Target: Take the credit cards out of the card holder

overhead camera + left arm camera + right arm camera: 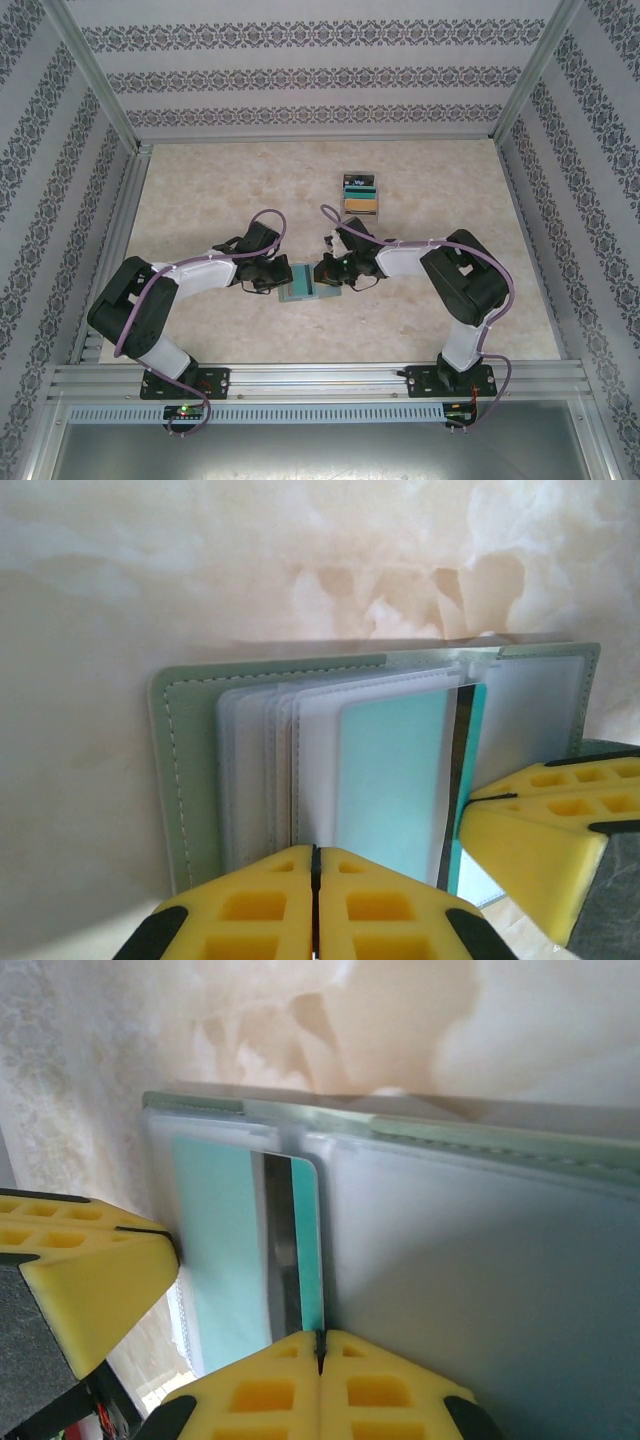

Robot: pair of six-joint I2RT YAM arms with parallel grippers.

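The left arm [160, 295] and right arm [465, 280] each bend elbow-outward from their bases and reach in toward one another, wrists low. The left pincer [315, 870] and right pincer [320, 1348] sit nearly tip to tip, each with its yellow fingers [260, 905] pressed flat together.

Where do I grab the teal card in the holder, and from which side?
Pinch the teal card by the bare strip beside its dark stripe, which sticks out of the clear sleeve. Come in from the side of the right gripper, probably: the sleeve covers the rest.
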